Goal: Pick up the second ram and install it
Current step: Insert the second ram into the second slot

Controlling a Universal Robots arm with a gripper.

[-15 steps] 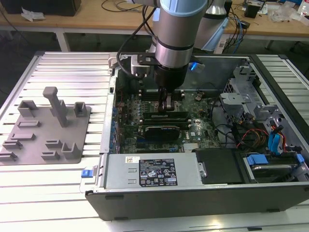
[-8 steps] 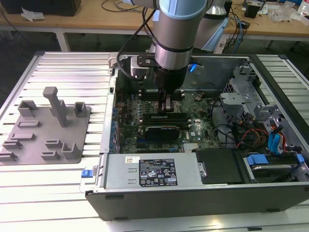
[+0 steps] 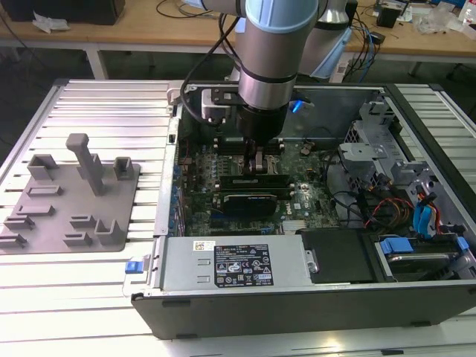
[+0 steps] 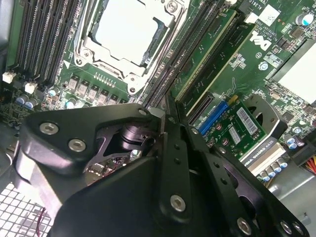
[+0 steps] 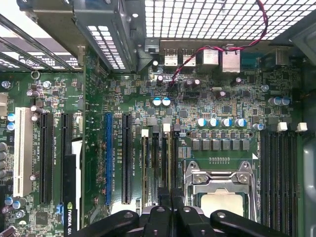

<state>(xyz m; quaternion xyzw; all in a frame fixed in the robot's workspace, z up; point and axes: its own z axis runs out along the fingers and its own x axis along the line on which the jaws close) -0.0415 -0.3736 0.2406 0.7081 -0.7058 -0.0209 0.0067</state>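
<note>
The open computer case [image 3: 416, 312] lies on the slatted table [image 3: 111, 104], reaching its far edge; a grey fixture [image 3: 74, 201] sits well apart, toward the table's edge at the exterior view's left; the gripper [image 3: 256, 169] is down inside the case; its fingers [image 5: 163, 210] are drawn in to a thin seam on the second ram [image 4: 207, 49]; that stick stands on edge in a memory slot just beside the CPU socket [image 4: 126, 34].
</note>
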